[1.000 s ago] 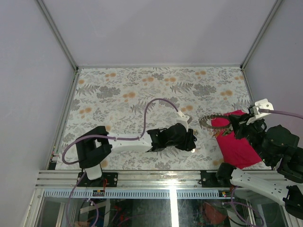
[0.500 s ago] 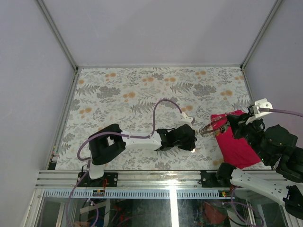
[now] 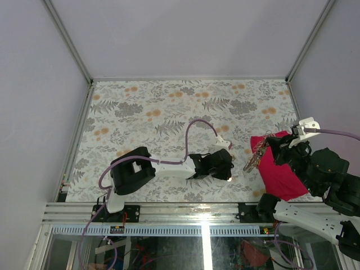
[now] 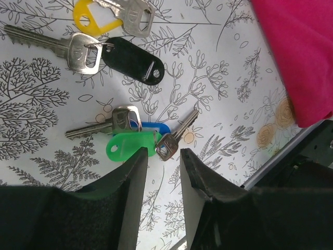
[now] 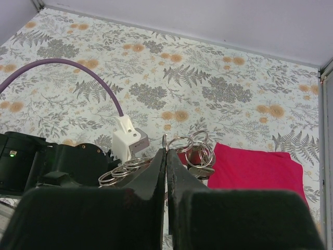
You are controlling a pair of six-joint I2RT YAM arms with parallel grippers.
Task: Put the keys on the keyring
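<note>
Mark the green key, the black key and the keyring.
green key (image 4: 125,146), left wrist view, on its plastic tag.
black key (image 4: 132,61), left wrist view, middle of its plastic tag.
keyring (image 5: 200,152), right wrist view, on the bunched rings.

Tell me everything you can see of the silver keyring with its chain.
The silvery keyring, a chain of thin linked metal rings, is pinched between the shut fingers of the right end effector. Its loops spill to both sides of the fingers, dangling near the crimson cloth.
</note>
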